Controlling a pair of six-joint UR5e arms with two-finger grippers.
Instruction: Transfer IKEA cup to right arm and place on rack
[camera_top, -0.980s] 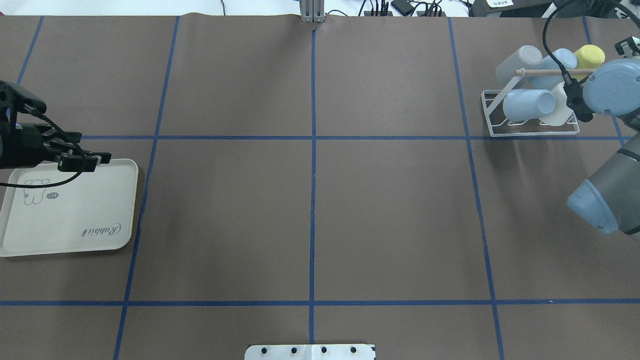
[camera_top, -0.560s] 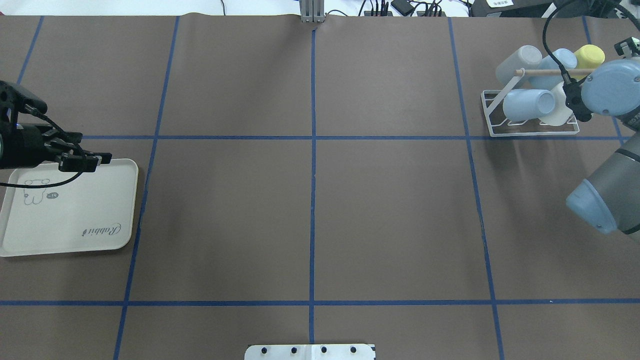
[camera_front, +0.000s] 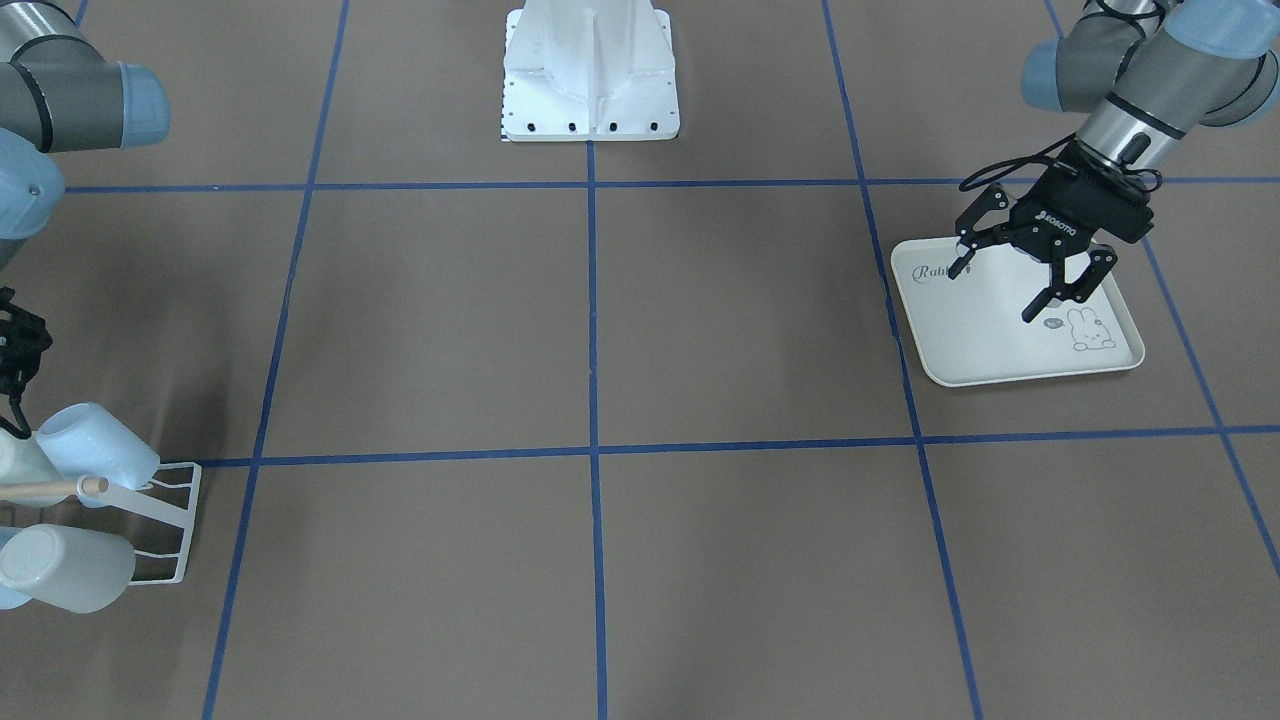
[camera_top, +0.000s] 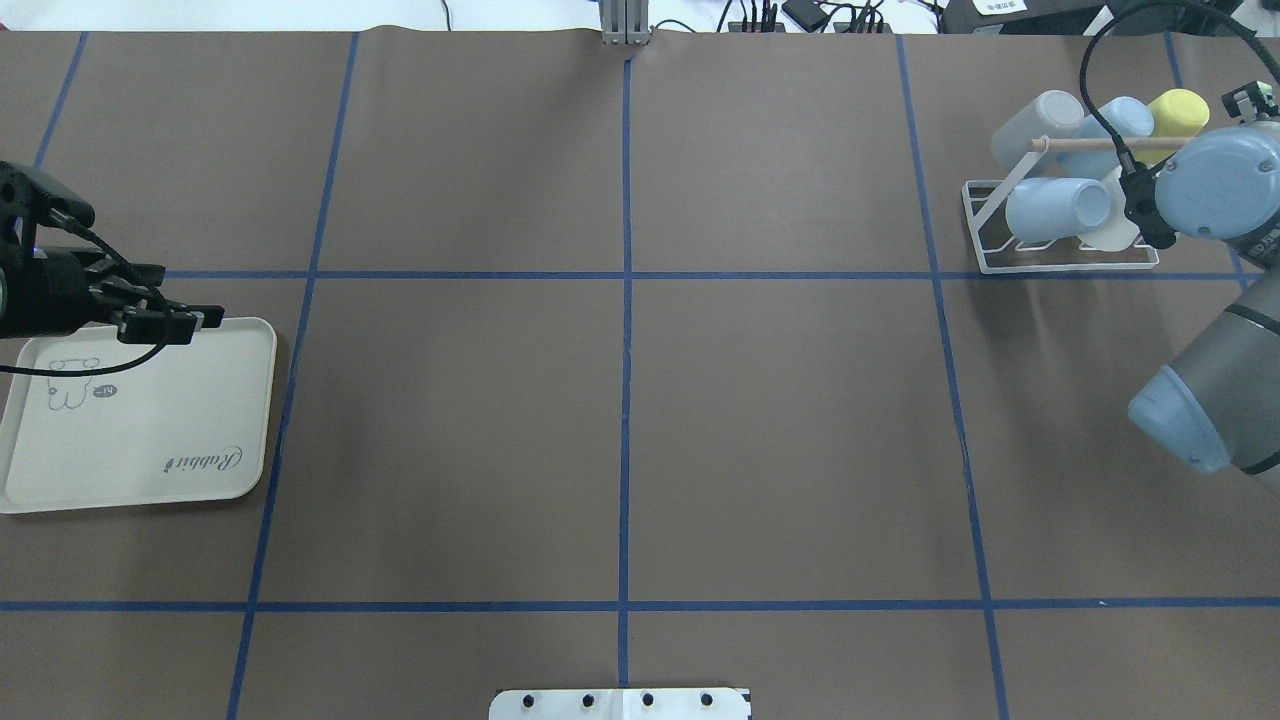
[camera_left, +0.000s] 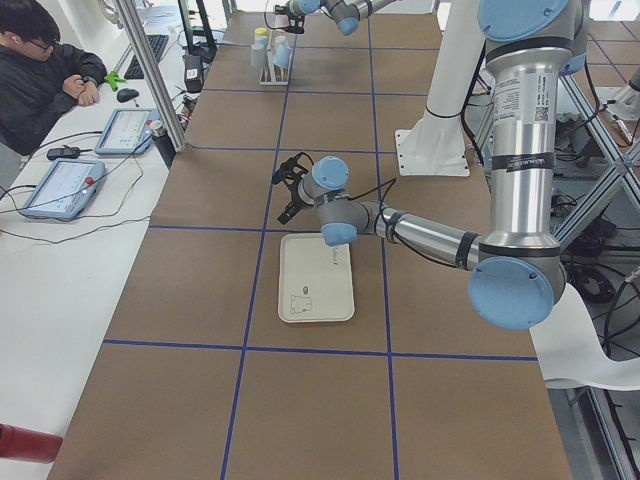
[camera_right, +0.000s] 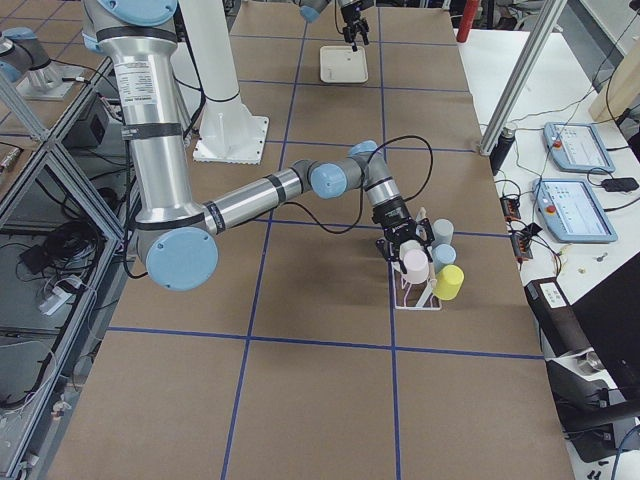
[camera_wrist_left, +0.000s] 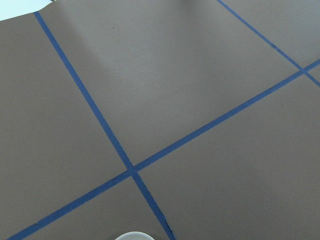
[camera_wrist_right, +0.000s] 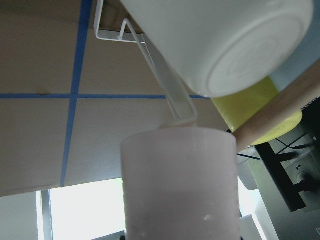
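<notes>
Pale pink cup (camera_wrist_right: 180, 185) at the rack (camera_top: 1060, 265), just before the right claw (camera_right: 403, 245), grip untellable; left claw (camera_front: 995, 293) gapes.

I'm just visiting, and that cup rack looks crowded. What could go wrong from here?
The pale pink cup is close to a white cup and a yellow cup; a nudge might knock them off the rack. It looks only just at the wire prong, so it could slip off.

Pale pink cup (camera_wrist_right: 180, 185) lies tilted at the white wire rack (camera_wrist_right: 167, 85), its end touching the wire, wooden dowel (camera_wrist_right: 280, 112) alongside.
</notes>
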